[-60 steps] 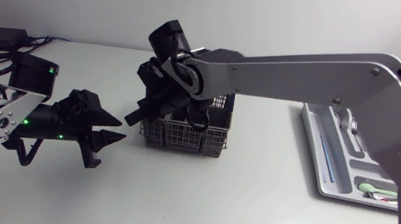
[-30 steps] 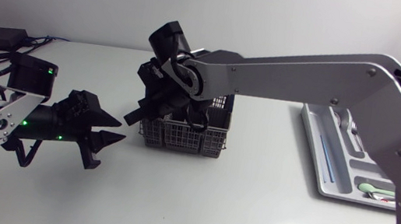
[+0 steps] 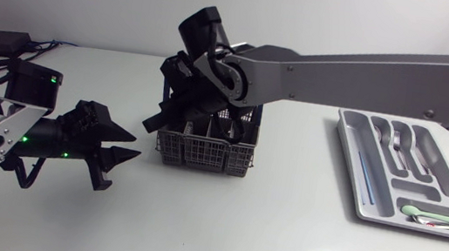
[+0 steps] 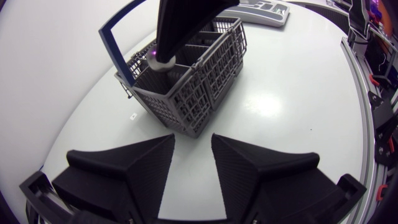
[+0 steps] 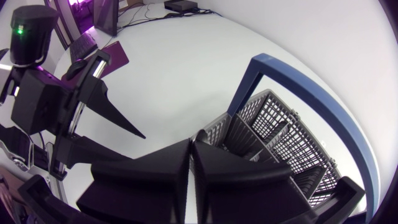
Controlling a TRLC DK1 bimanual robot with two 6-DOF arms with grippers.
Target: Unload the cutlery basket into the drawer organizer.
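Right arm (image 3: 347, 68) has risen, right gripper (image 5: 191, 145) just above the cutlery basket (image 3: 203, 149).

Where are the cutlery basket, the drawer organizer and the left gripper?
cutlery basket (image 3: 203, 151): head view, front mesh wall.
drawer organizer (image 3: 350, 159): head view, rim nearest the basket.
left gripper (image 3: 137, 146): head view, between its fingertips.

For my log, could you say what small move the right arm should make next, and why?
Probably lift the right hand straight up: its closed fingers sit just above the grey mesh cutlery basket, a pale item at their tips, and the blue basket handle arches close by. Clear the rim before swinging toward the grey plastic drawer organizer.
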